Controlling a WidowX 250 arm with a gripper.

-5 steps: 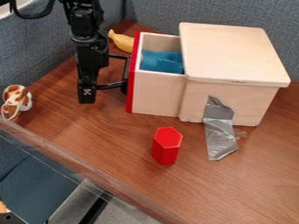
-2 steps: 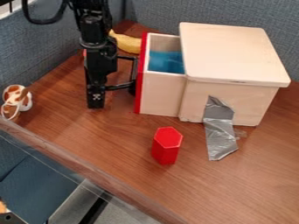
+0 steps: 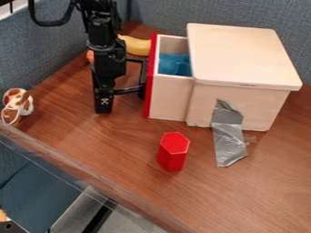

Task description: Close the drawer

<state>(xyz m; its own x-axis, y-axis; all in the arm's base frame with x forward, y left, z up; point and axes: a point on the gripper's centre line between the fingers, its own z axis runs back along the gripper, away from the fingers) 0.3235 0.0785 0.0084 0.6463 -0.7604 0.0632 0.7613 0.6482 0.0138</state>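
Note:
The gripper (image 3: pixel 141 89) hangs low at the left of the wooden box (image 3: pixel 243 54), up against the red front of the drawer. The drawer (image 3: pixel 169 98) stands partly pulled out of the box's left side, with blue cloth-like material (image 3: pixel 173 63) inside it. The red front panel (image 3: pixel 148 86) faces the arm. How the two fingers stand is hard to make out.
A red hexagonal block (image 3: pixel 173 151) stands in front of the box. Grey tape (image 3: pixel 228 136) runs from the box onto the table (image 3: pixel 109 150). Behind the arm lies a yellow banana-like object (image 3: pixel 137 46). A brown-and-white toy (image 3: pixel 17 106) is at the far left edge.
The arm and gripper have moved right. The drawer front has shifted right with them, so less of the drawer sticks out. More of an orange object shows behind the arm.

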